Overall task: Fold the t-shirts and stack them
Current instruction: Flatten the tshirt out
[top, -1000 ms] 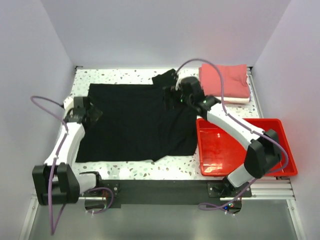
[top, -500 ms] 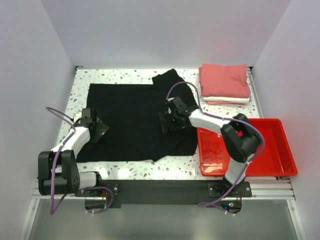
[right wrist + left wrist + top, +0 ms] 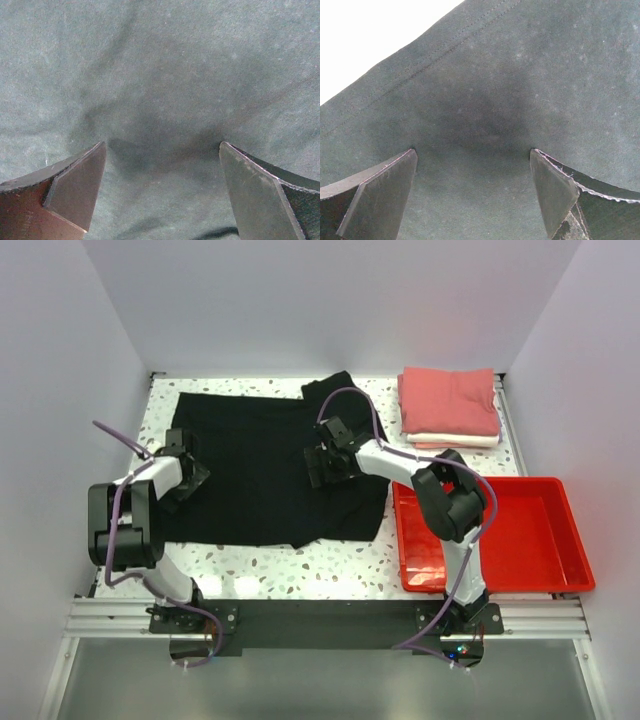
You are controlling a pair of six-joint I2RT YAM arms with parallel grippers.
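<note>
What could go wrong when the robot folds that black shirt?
The left claw and right claw are open over flat cloth, so they might pinch nothing or slip. The black shirt looks bunched near its far right sleeve, so the fold may turn out crooked. Its right edge lies close to the red tray, where it could snag.

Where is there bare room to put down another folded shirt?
Bare table runs along the near edge, in front of the black t-shirt. The red tray holds nothing. The far right is crowded by the pink t-shirt stack.
</note>
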